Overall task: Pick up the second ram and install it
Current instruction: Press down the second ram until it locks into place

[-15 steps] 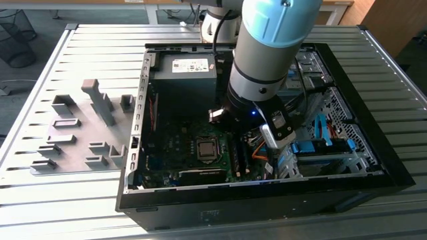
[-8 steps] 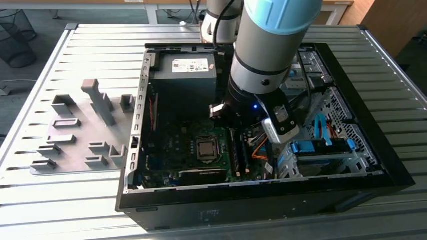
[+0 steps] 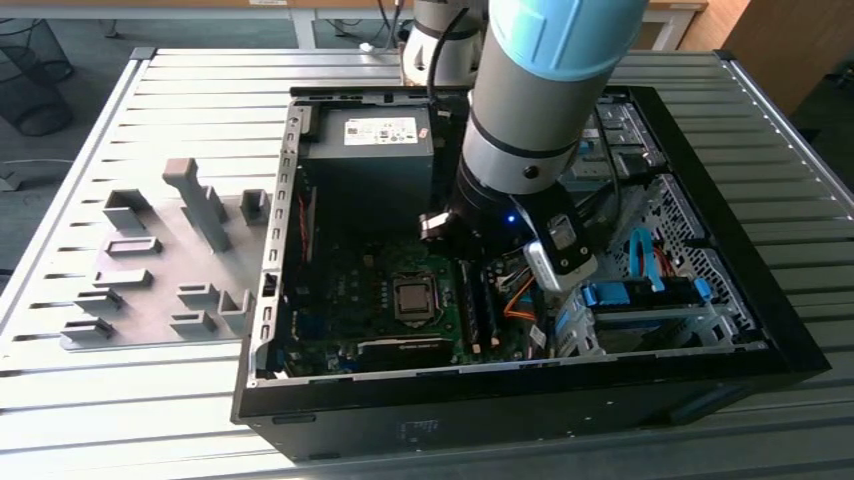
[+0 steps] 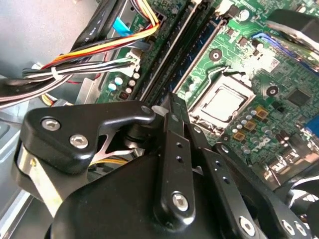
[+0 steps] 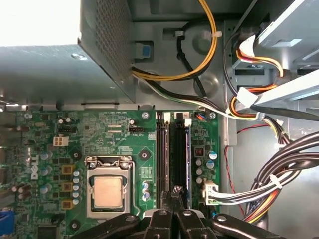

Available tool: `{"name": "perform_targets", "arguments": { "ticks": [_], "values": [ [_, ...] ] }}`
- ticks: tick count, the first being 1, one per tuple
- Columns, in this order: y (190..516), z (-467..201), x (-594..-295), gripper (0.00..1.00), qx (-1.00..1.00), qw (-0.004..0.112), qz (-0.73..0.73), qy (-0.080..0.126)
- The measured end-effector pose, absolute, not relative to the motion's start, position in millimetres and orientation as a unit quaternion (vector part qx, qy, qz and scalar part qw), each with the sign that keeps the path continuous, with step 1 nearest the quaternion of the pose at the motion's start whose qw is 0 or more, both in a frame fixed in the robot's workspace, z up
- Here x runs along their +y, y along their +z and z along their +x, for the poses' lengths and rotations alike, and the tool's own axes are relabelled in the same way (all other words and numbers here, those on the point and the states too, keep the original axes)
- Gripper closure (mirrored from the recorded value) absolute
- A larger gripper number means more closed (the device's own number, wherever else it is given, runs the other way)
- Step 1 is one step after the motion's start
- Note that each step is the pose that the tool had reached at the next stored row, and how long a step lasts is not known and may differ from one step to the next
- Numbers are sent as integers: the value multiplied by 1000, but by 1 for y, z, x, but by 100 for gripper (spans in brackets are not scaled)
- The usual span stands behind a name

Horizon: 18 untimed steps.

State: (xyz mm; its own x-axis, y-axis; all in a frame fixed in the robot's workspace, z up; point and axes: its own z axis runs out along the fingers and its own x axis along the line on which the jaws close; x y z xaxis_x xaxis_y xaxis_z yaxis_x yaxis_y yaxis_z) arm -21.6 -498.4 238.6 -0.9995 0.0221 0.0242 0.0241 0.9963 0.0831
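- While the grey-and-blue robot arm point(image 3: 547, 90) reaches down into the open black desktop computer case point(image 3: 534, 400), the case lies on its side on the slatted metal table point(image 3: 200, 100).
- On the table, towards the exterior view's left of the case, stands a group of grey plastic fixture blocks point(image 3: 200, 210).
- Black, jointed end effector point(image 5: 177, 191): in both wrist views its fingers are clenched, tips drawn together point(image 4: 172, 102) just above the green motherboard point(image 5: 124, 144).
- Second ram point(image 5: 178, 149): a thin, long, dark circuit-board stick standing on edge in one of the long black memory slots, which run side by side just beside the square silver CPU socket point(image 5: 108, 191).
- The fingertips meet at one end of this stick's upper edge; whether they pinch it or merely rest against it cannot be told.
- A neighbouring slot point(image 5: 162, 149), between the stick and the socket, also carries a thin strip.
- A bundle of yellow, black and white cables point(image 5: 199, 64) curves along the metal case wall beyond the slots, well clear of the fingers.
- In the exterior view, the boxy dark power supply point(image 3: 374, 160) sits at the far end of the case.
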Motion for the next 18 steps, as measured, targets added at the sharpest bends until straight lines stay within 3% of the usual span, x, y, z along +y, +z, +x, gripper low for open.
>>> {"name": "perform_targets", "arguments": {
  "ticks": [18],
  "values": [
    [218, -22, -499, 90, -999, 13, -12, -41]
  ]
}}
